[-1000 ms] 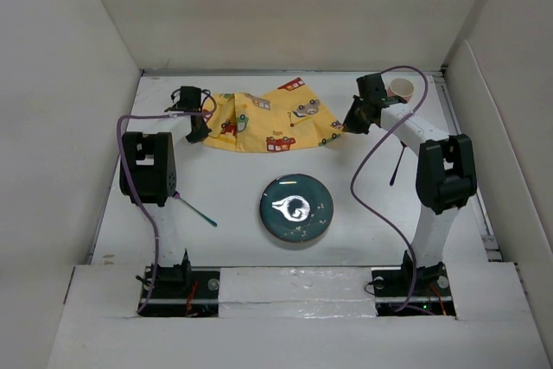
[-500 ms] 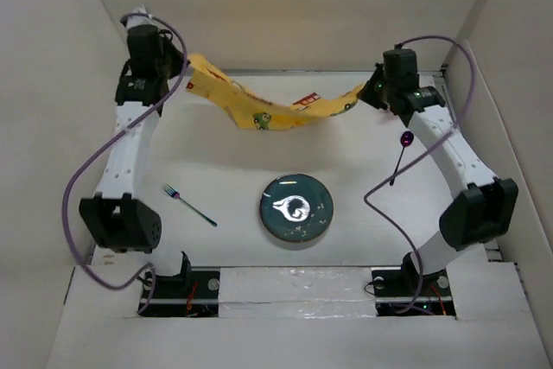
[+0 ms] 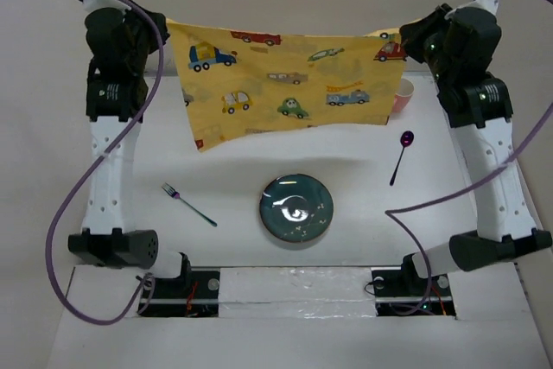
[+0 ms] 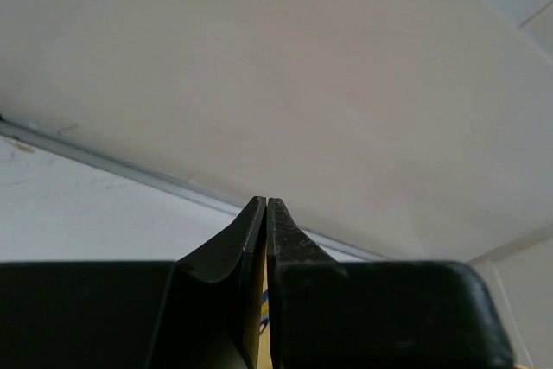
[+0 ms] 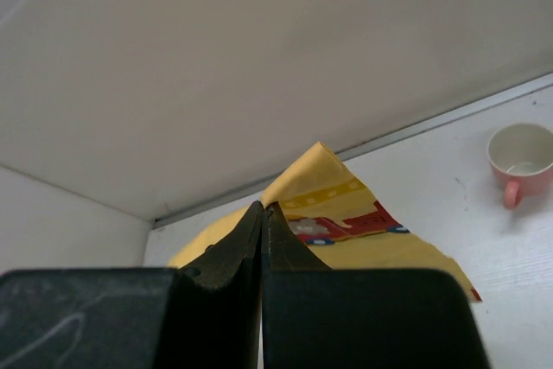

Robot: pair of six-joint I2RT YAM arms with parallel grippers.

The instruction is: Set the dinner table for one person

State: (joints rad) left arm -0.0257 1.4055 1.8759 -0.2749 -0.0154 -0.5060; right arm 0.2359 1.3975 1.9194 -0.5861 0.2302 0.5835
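Cloth (image 3: 285, 79) hangs stretched over the dinner table (image 3: 233, 181), left gripper (image 3: 169, 29) and right gripper (image 3: 404, 45) clamping its top corners.

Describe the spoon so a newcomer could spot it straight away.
On the white dinner table, find the dark teal plate near the middle and look to its right. The spoon lies there, nearer the arms than the pink cup: thin dark handle, glossy purple bowl at the far end. The fork, the only other utensil, lies left of the plate.
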